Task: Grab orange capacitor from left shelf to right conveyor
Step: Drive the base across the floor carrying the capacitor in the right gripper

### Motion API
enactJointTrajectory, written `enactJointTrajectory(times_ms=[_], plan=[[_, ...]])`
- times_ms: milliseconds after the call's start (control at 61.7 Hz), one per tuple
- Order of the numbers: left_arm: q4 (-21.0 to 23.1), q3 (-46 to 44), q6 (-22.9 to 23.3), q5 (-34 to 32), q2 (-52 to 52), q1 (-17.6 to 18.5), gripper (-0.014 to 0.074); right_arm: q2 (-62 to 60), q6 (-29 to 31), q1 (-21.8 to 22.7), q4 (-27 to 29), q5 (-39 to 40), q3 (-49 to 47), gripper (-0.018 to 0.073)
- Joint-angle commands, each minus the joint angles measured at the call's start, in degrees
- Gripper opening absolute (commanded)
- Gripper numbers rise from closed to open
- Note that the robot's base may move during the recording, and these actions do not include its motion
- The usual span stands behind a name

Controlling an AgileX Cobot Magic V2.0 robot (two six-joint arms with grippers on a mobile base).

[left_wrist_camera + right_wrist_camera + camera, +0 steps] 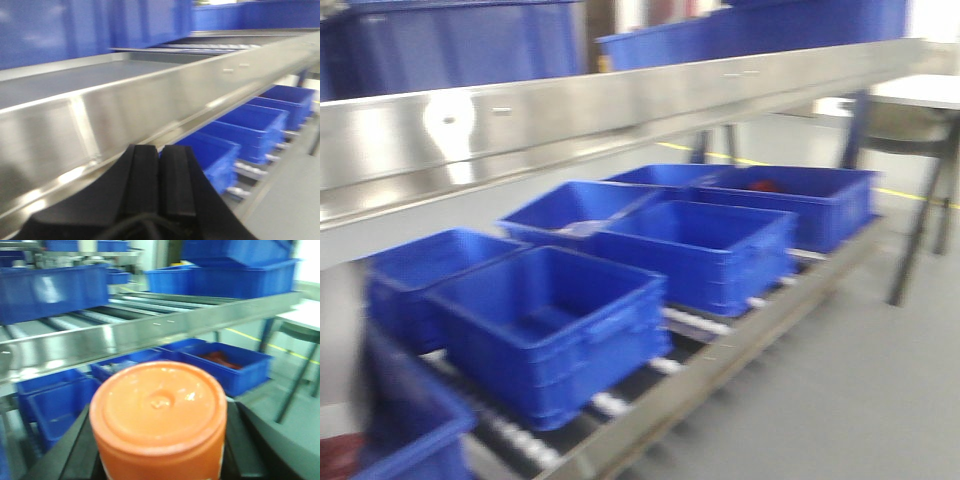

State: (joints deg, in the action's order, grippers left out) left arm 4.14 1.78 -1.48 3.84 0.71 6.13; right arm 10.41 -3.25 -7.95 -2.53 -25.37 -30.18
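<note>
Jaws of R gripper [160, 455] clamp the orange capacitor [159, 407] — end cap toward cam. L gripper [160, 172]: jaws pressed together, empty, near the left shelf [130, 112] front lip — open floor [295, 210] at right.

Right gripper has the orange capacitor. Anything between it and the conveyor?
The small orange cylindrical capacitor sits in the right gripper. A roller conveyor shows beyond it. Ahead of it: the brushed stainless-steel shelf lip and blue plastic bins.

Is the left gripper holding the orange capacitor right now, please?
No, the left gripper is shut on nothing; the orange capacitor sits in the right gripper.
</note>
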Motion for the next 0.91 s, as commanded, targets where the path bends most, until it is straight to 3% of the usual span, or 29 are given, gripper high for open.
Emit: enactJointTrajectory(times_ms=[0,891], plan=[[0.10,-0.27,0.08,-5.09,0.74,0.31,-0.0127,0.64,0.15,0.14,-0.70,5.19,-1.59,0.0107],[0.10,-0.27,0.08,-5.09,0.74,0.31,-0.0127,0.64,0.15,0.14,-0.70,5.19,-1.59,0.0107]])
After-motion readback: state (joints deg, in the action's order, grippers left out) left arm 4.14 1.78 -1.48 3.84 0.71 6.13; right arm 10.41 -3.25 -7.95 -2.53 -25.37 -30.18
